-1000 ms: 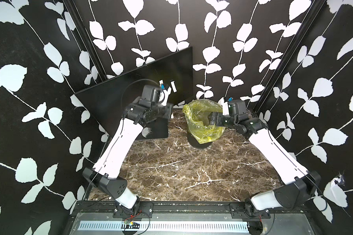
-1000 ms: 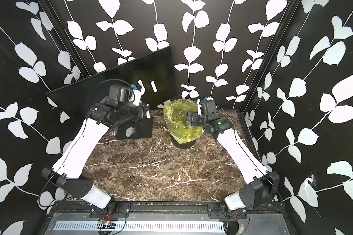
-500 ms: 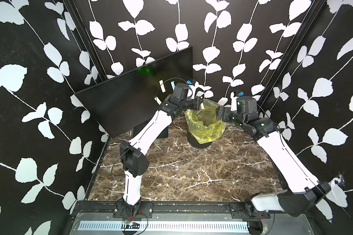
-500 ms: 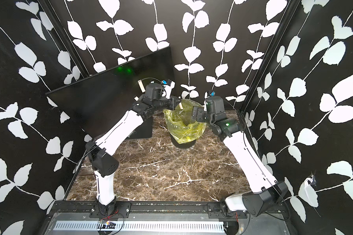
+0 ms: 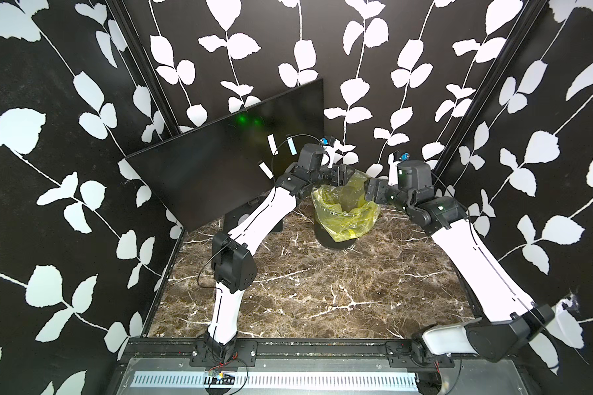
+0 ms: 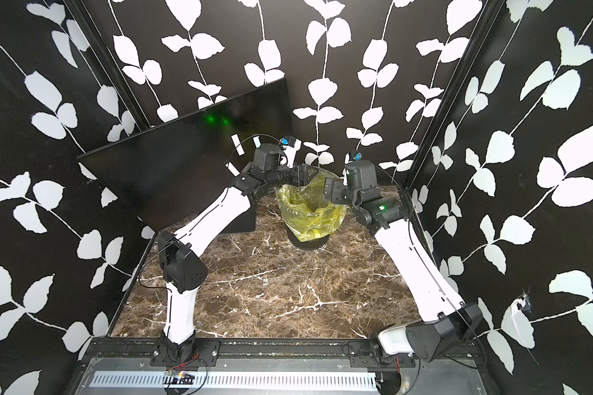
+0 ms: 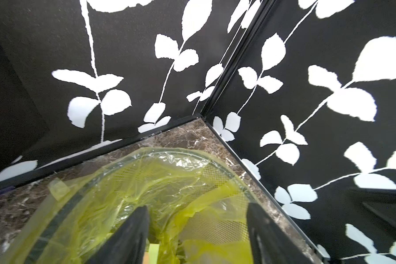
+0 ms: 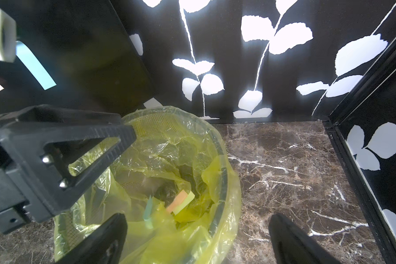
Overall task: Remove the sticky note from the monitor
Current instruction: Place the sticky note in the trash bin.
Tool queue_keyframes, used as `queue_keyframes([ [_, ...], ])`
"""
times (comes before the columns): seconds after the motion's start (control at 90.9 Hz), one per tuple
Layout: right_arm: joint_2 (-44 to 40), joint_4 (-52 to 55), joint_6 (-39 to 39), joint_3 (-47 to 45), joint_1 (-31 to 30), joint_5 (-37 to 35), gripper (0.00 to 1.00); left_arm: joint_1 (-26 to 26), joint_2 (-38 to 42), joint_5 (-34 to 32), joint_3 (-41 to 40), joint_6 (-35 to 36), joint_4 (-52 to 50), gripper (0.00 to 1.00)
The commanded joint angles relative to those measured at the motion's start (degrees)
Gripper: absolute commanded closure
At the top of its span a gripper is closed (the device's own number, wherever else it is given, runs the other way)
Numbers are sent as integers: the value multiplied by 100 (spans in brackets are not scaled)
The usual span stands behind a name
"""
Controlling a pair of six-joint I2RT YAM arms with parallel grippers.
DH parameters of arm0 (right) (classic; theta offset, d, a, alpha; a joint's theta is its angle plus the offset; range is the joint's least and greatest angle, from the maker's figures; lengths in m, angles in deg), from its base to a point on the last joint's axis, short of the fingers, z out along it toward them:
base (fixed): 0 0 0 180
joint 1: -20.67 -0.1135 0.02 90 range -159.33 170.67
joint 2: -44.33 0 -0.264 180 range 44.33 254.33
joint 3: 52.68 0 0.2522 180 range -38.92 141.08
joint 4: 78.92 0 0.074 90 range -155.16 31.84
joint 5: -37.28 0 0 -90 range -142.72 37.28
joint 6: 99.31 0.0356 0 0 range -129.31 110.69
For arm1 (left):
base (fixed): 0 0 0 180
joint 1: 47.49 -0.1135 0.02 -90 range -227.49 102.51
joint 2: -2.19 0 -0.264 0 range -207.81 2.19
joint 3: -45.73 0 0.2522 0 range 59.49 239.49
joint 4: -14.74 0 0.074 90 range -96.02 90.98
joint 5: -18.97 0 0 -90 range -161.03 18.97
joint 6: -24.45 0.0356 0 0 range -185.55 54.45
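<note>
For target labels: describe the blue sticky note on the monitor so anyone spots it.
Find the monitor, the wide black screen at the back. Three narrow notes sit at its end nearest the yellow-lined bin. The blue sticky note is the one nearest that end, the only coloured one; the others look white.

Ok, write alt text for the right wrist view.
A bin lined with a yellow bag holds a few coloured notes. The open left gripper hangs over its rim, and the open right gripper frames the foreground. Beyond stands the monitor with a pale blue note on it.
</note>
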Motion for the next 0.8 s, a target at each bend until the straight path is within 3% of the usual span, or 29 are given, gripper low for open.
queue_keyframes([
  [0.0, 70, -200, -69, 175, 35, 46, 2, 8, 667, -256, 59, 520, -456, 27],
  [0.121, 96, -213, -86, 197, 35, 106, 2, -135, 1374, -618, -485, 675, -803, 24],
  [0.407, 269, -364, 22, 212, 35, 442, 2, -1118, 3343, -937, -2791, -122, -702, 22],
  [0.55, 367, -459, 154, 214, 29, 663, 2, -1668, 4011, -924, -4271, -1048, 561, 22],
  [0.792, 310, -474, 187, 131, 20, 669, 2, -1962, 4046, -1043, -5365, -2101, 2263, 21],
])
